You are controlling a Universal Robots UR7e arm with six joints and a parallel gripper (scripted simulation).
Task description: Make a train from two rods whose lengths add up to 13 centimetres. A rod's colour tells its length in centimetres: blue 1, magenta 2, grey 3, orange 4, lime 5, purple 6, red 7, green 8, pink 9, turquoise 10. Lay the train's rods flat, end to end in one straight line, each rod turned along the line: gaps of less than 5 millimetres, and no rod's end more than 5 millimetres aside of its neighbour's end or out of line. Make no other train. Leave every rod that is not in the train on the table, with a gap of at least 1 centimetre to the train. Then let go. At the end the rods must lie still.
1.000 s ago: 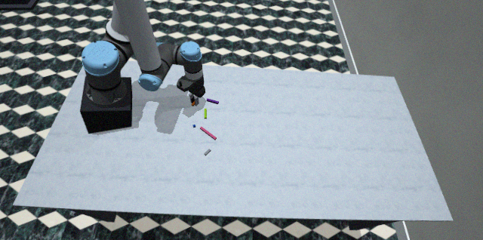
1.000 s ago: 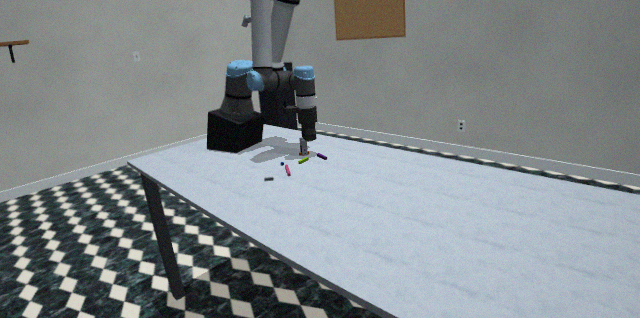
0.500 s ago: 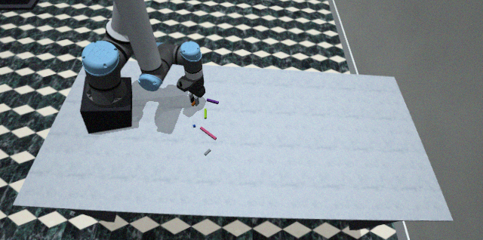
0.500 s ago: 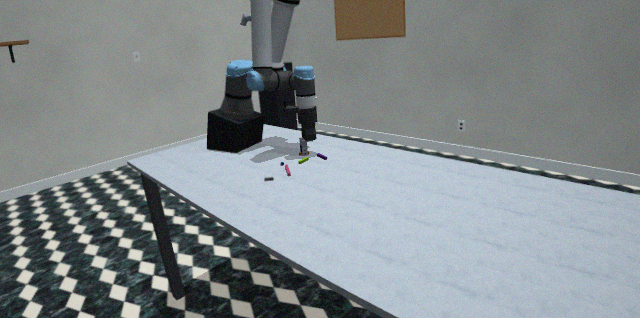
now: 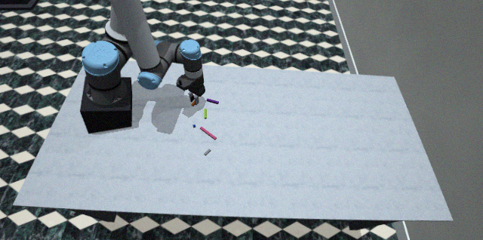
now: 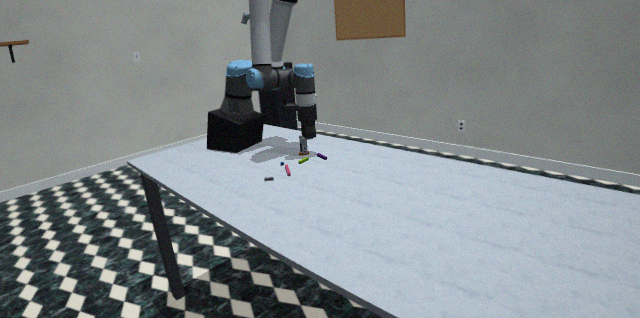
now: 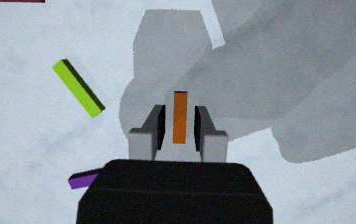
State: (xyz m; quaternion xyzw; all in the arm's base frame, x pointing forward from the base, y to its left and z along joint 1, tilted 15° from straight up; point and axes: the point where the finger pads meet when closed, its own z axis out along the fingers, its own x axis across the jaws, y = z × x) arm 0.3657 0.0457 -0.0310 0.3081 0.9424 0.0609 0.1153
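While we look down the wrist view, the scene reads thus:
Gripper [image 7: 179, 129]: partly open, gaps both sides of the orange rod [image 7: 180, 117]; we see nothing gripped.
Orange rod: flat on table [image 5: 302, 149] btwn the fingers, in the arm's shadow.
Pink rod [image 5: 207, 133]: well apart from orange, nearer the table's middle.
Lime rod [image 5: 205, 113]: btwn orange and pink.
Purple rod [image 5: 212, 101]: just beside gripper.
Blue rod [image 5: 194, 126]: near pink's end.
Grey rod [image 5: 207, 152]: apart, past pink.
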